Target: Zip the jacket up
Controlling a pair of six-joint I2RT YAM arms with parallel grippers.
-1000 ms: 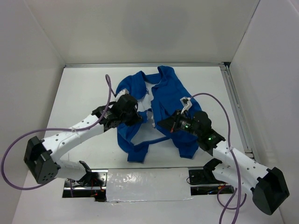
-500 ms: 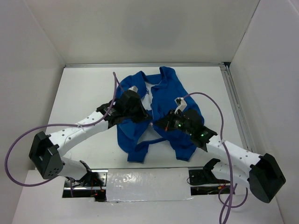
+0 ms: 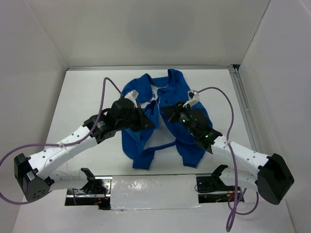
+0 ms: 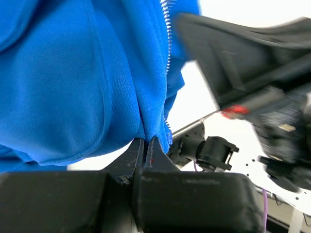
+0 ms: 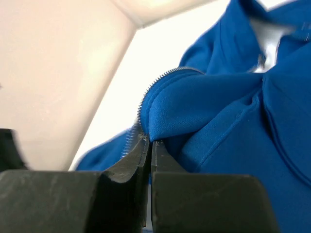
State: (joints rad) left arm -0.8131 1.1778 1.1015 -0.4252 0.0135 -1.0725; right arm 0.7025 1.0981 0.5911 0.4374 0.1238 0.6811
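Observation:
The royal-blue jacket (image 3: 187,141) lies unzipped in the middle of the table, collar at the far end, white lining showing between its two front panels. My left gripper (image 3: 148,116) is shut on the left panel's front edge; in the left wrist view the blue fabric (image 4: 73,87) and its silver zipper teeth (image 4: 168,34) rise from my pinched left gripper (image 4: 146,143). My right gripper (image 3: 167,112) is shut on the right panel's front edge; the right wrist view shows a fold of jacket (image 5: 233,116) with zipper teeth (image 5: 146,94) clamped in the right gripper (image 5: 149,143).
White walls enclose the table on three sides, and a metal rail (image 3: 245,111) runs along the right edge. Purple cables (image 3: 104,94) loop from both arms over the table. A foil-covered strip (image 3: 153,194) lies at the near edge between the arm bases.
The right gripper has carried its pinched jacket edge away from the near edge toward the collar. The left arm's base link swung left and its cable loop sank.

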